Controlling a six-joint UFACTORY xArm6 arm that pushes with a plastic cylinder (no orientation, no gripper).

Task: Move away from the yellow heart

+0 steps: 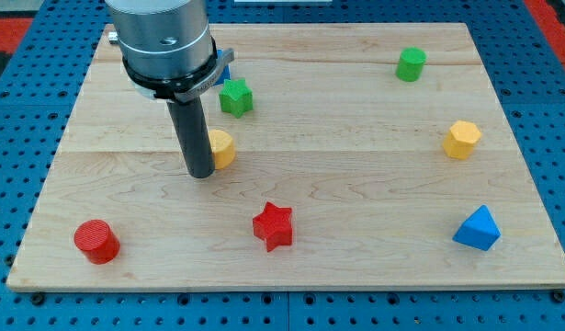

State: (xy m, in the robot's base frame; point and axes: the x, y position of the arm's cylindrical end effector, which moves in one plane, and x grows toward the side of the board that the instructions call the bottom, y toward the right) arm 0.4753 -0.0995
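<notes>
1. Left of the board's middle, my tip (200, 173) rests on the wooden board (355, 248), at the lower end of the straight dark rod that hangs from the grey arm housing at the view's top left.
2. Just to the view's right of the rod sits the yellow heart (222, 147) — its left part is hidden behind the rod, so it looks to be touching or nearly touching, and I cannot tell which.
3. I have no fingers or jaws at all: the rod is plain and has hold of nothing.
4. Above the yellow heart, near the arm housing, lies a green star (235, 97); a sliver of something blue (225, 66) peeps out beside the housing, too hidden to name its shape.
5. Toward the view's bottom, a red star (273, 225) sits below and to the right of my tip, and a red cylinder (96, 241) lies near the bottom-left corner.
6. Well apart on the view's right are three more — a green cylinder (411, 64) near the top, a yellow hexagon (462, 139) at mid-height, and a blue triangular block (477, 229) lower down.
</notes>
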